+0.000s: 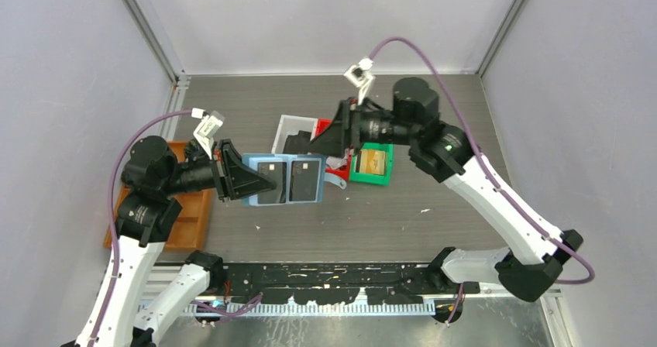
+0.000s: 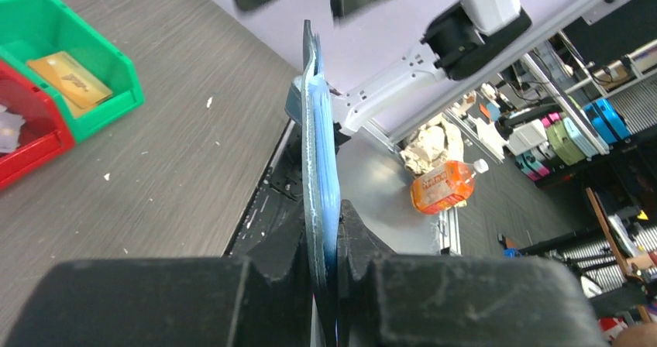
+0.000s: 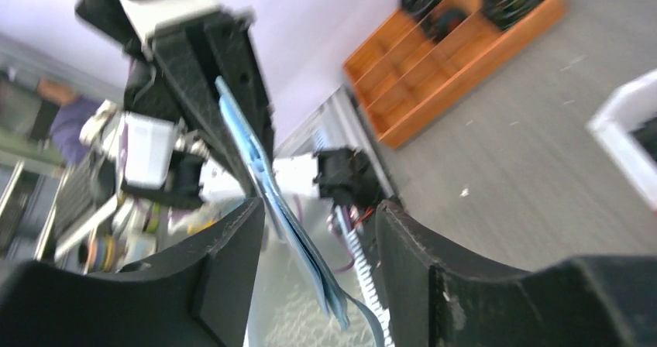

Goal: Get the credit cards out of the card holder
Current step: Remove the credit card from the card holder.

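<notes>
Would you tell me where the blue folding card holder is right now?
In the top view, the blue folding card holder is open left of centre, clamped at its left edge in the left tool, just in front of the white plastic bin.

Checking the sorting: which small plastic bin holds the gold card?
The green plastic bin, rightmost of the three; the flat gold card lies inside it.

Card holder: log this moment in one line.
card holder: open, lifted | left fingers: clamped on it | right fingers: apart around its edge | credit cards: two in slots
</notes>
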